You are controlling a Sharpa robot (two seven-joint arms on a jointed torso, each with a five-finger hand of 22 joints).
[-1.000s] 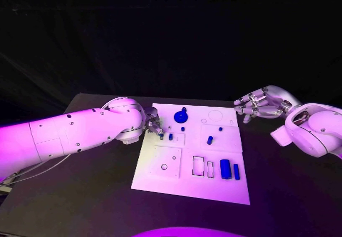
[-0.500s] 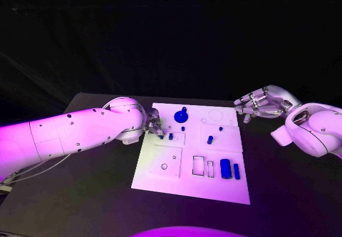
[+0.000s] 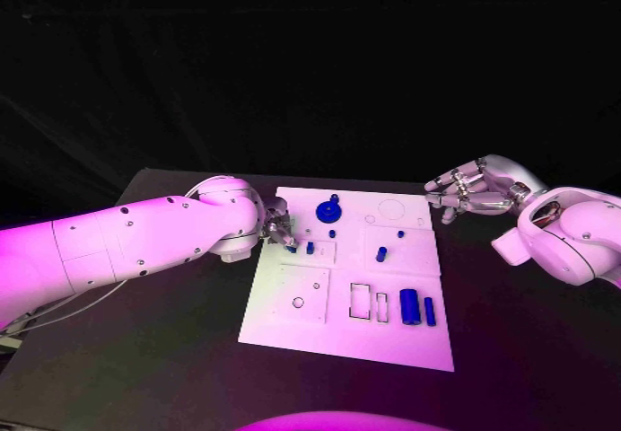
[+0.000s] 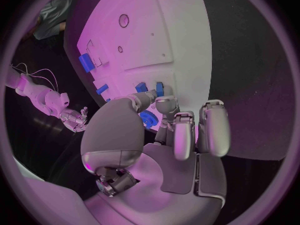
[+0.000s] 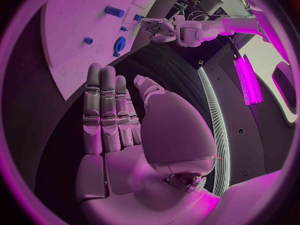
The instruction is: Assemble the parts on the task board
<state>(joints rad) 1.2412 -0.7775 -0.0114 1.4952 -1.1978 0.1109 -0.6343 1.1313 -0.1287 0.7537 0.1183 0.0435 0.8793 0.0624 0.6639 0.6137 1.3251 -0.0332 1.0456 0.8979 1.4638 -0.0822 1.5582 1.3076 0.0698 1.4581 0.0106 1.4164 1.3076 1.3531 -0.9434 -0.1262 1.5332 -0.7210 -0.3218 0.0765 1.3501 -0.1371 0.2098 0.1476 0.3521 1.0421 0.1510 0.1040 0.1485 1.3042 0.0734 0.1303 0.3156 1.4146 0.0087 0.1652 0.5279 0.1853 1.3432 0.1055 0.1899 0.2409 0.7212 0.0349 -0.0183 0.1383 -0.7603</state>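
We read the left robot hand [image 3: 277,230] as the working one: it sits over the left edge of the task board [image 3: 304,332], fingertips down among the small blue parts in the board's upper-left zone. In the left wrist view two fingers [image 4: 164,106] reach toward a short blue peg [image 4: 159,88] and a second blue piece [image 4: 142,87] beside it. Contact looks likely, but the fingers hide the pinch point, so we can't tell whether anything is actually held.

The round blue knob part [image 3: 328,212] lies just beyond that hand, toward the board's far edge. The large blue cylinder [image 3: 409,306] and the thin blue bar [image 3: 430,311] lie side by side near the board's right edge, long axes running from near edge to far edge. Another small blue peg [image 3: 380,255] sits mid-board, slightly tilted.

The right robot hand [image 3: 466,193] hovers off the board's far right corner above the worktop [image 3: 169,359], fingers close together and holding nothing; its palm view confirms this [image 5: 119,130].

For the pegs at the board's left edge the left robot hand is clearly nearer; for the cylinder and bar we judge the right one nearer.

No brands, labels or legible writing on the board or parts.
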